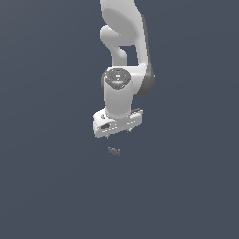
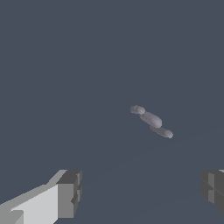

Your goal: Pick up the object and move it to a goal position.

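The object (image 1: 114, 151) is a tiny dark grey lump with a lighter patch, lying on the flat dark grey surface. In the wrist view the object (image 2: 151, 120) shows as a small elongated grey lump in three segments. My white gripper (image 1: 118, 134) hangs above it, a short gap away, slightly toward the exterior view's right. The jaws stand wide apart and hold nothing. In the wrist view the gripper (image 2: 142, 194) shows two grey fingertips (image 2: 70, 192), with the object lying beyond the gap between them.
The white arm (image 1: 123, 51) rises out of the top of the exterior view. The dark grey surface (image 1: 46, 186) fills both views, with no other objects or edges showing.
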Controlling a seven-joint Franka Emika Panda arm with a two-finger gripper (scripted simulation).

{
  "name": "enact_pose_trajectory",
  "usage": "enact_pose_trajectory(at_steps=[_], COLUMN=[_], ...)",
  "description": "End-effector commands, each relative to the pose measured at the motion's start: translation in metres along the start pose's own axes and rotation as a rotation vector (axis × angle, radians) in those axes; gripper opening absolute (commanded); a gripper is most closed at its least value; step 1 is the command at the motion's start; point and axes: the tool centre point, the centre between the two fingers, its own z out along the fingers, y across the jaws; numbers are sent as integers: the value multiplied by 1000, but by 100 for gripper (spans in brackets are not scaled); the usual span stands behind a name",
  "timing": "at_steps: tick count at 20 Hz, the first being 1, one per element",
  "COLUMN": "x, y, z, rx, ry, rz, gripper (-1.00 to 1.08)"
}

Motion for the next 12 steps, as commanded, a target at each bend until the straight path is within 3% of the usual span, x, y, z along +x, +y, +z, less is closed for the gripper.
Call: enact_pose_trajectory(at_steps=[1,12], x=[3,15], y=[3,15], z=[4,19], rx=[-2,-8], ry=[0,1], rz=[-70,-372], gripper=[100,100])
